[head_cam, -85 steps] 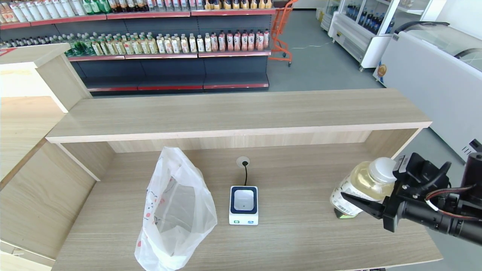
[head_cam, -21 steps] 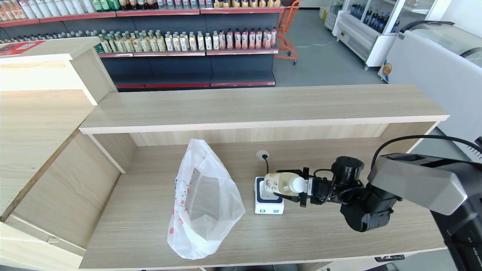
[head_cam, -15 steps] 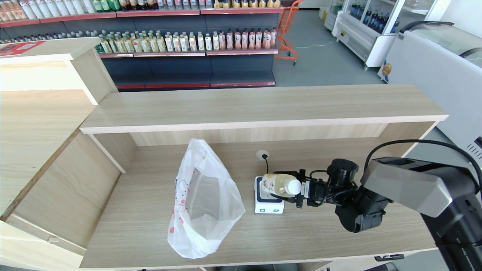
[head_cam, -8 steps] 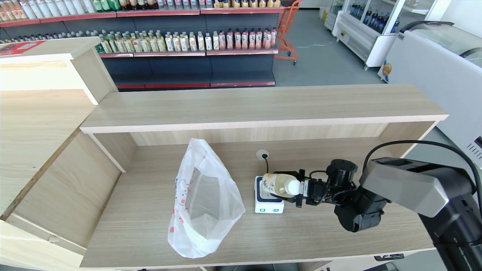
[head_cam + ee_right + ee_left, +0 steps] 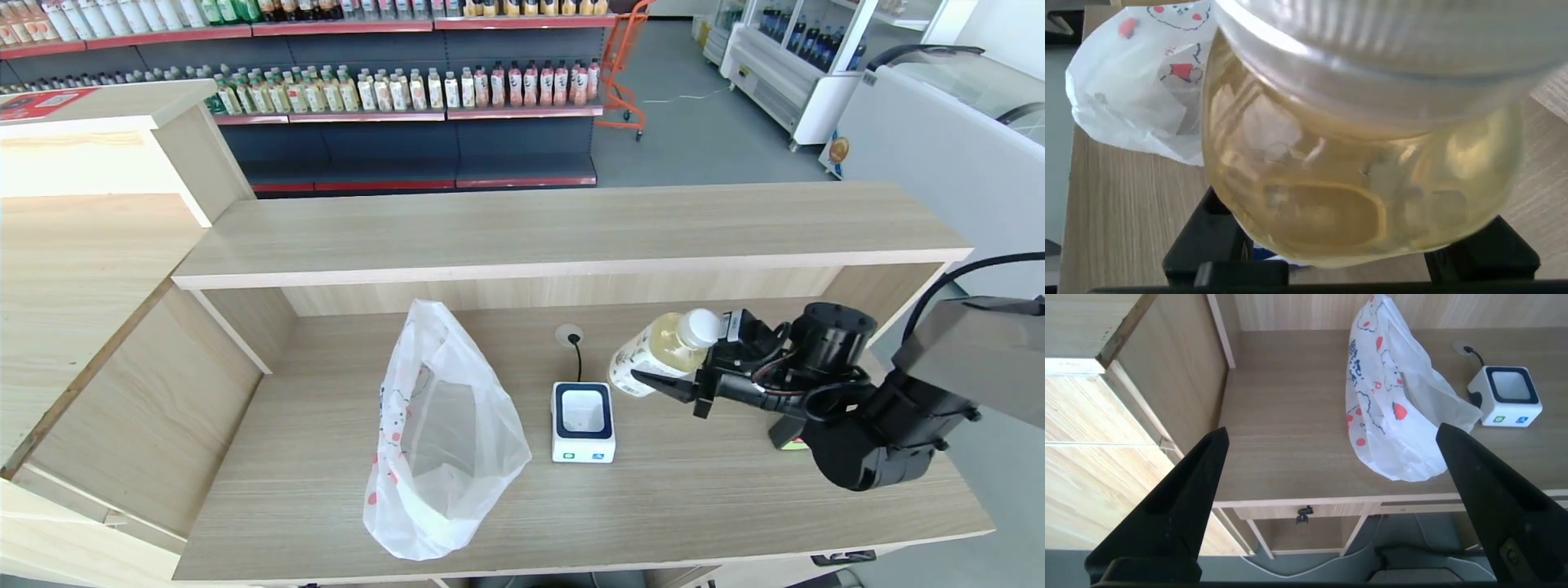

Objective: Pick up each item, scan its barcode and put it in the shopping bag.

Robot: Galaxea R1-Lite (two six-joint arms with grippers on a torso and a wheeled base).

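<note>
A clear bottle (image 5: 663,353) of pale yellow drink with a white cap hangs tilted above the counter, just right of the white scanner (image 5: 583,420). My right gripper (image 5: 668,369) is shut on the bottle, cap towards the wrist. Up close in the right wrist view, the bottle (image 5: 1364,163) sits between dark fingers (image 5: 1208,245). The white shopping bag (image 5: 441,441) with red prints stands open left of the scanner. In the left wrist view my left gripper (image 5: 1331,506) is open and holds nothing, high above the counter's front edge, with the bag (image 5: 1388,400) and scanner (image 5: 1508,394) beyond it.
The wooden counter (image 5: 694,506) has a raised shelf (image 5: 571,233) along its back and a side wall at the left. A cable runs from the scanner to a grommet (image 5: 569,334). A small green and red item (image 5: 793,444) lies under my right arm.
Half a second ago the bottle lay sideways right over the scanner. My right gripper has since carried it up and to the right, tilting its cap upward. The bag and scanner stayed put.
</note>
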